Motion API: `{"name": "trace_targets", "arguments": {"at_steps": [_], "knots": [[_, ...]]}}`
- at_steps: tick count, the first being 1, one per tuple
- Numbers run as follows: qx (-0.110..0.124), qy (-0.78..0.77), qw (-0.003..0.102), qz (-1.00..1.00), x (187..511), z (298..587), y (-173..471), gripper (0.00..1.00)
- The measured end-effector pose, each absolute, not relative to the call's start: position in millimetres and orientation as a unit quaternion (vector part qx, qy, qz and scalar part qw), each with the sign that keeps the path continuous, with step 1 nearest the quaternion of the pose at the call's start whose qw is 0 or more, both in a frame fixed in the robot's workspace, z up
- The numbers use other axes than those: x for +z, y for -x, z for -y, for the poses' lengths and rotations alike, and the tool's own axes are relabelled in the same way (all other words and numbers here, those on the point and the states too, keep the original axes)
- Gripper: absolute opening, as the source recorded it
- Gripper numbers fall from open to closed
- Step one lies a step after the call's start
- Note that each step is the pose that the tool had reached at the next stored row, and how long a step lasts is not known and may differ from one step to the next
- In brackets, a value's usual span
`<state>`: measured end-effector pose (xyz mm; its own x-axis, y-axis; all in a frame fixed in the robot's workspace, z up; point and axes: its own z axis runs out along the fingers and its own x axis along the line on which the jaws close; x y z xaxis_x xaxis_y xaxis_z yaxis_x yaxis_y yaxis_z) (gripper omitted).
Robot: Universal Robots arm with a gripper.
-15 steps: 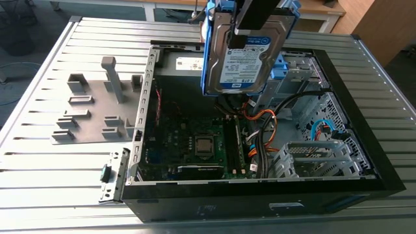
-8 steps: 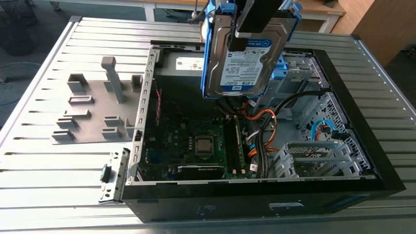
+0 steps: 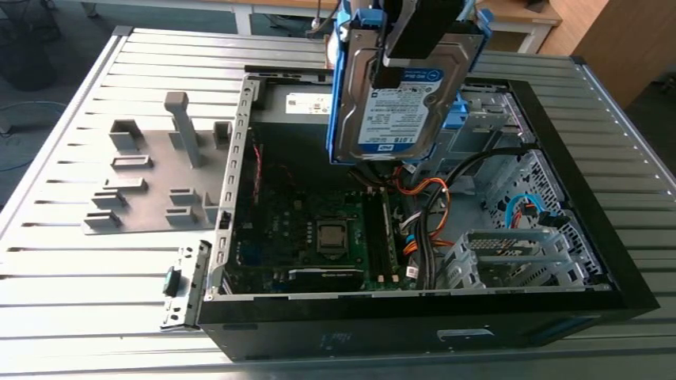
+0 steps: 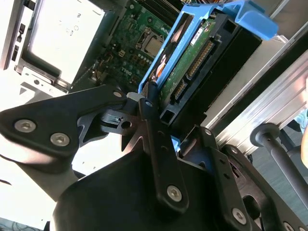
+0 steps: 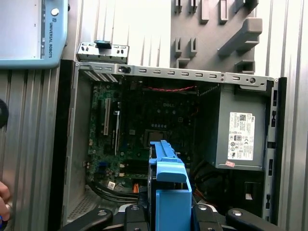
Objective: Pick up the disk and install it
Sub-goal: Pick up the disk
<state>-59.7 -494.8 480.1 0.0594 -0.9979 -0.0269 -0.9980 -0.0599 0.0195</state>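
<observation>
The disk [image 3: 393,99], a silver hard drive with a blue-and-white label in a bright blue bracket, hangs upright above the open computer case [image 3: 623,269]. It is over the back middle of the case, beside the metal drive cage [image 3: 496,119]. My black gripper [image 3: 407,51] is shut on its upper part. In the second wrist view the disk [image 4: 190,62] shows its green circuit board and connectors beyond the gripper [image 4: 178,132]. In the first wrist view the blue bracket [image 5: 168,190] stands edge-on between the fingers [image 5: 137,211], above the motherboard [image 5: 149,125].
The case lies on its side on a slatted aluminium table [image 3: 74,269], with orange and black cables [image 3: 428,206] near the cage. The grey power supply [image 5: 240,139] sits in one corner. A grey fixture plate with pegs [image 3: 158,174] lies at the exterior view's left.
</observation>
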Motion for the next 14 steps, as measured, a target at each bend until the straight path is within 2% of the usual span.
{"name": "trace_targets", "arguments": {"at_steps": [14], "knots": [[0.016,0.728,0.002,-0.686,480.1,506.6,59.7,0.37]]}}
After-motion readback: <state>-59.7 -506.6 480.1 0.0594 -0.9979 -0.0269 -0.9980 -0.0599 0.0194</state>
